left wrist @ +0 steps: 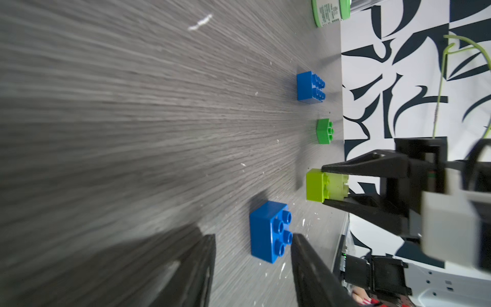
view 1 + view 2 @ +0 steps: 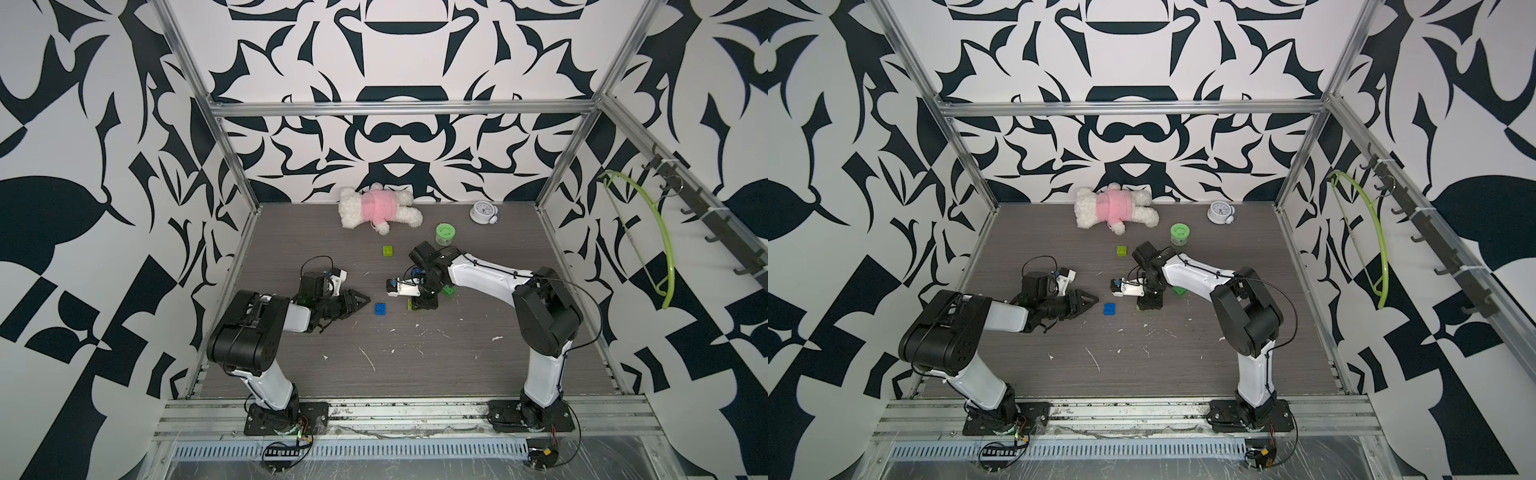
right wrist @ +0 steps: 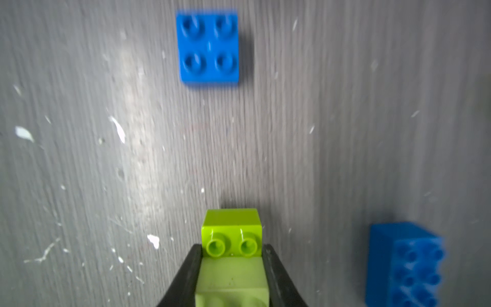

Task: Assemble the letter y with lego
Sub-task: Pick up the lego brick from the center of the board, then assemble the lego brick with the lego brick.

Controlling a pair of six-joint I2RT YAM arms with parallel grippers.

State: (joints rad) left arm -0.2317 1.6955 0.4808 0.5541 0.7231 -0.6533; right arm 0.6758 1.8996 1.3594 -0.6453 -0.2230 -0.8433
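Closest to us, our left end effector [image 2: 360, 300] lies low over the bench [image 2: 374, 365]. Its two fingers are a little apart with nothing between them. The small blue brick [image 2: 380, 308] sits just past its tip, bumps up, and we cannot tell if a finger touches it. It is square, so it has no long side to line up with. It lies between our two arms, nearer the left one. A bit further on, our right end effector [image 2: 420, 304] points down and pinches a pale green brick [image 1: 336, 186] that sits on top of a lime green brick [image 1: 314, 184]. From the right wrist, the small blue brick is straight ahead of this pair, with bare bench between. We think the next move turns on that gap: the pair must meet the blue brick. Just beside the right arm stands the dark green brick [image 2: 449, 289]. The wide blue brick [image 1: 309, 86] is past it, hidden under the arm from above. Further back a second lime green brick [image 2: 388, 250] stands alone. Then come the round green tub [image 2: 444, 234], the teddy bear [image 2: 380, 206] and the clock [image 2: 482, 212] by the back wall. The bench is flat grey wood with white scuffs and lots of room. Only two bricks are joined, so the letter y is hardly begun. Black and white walls and a metal frame stand all around us.
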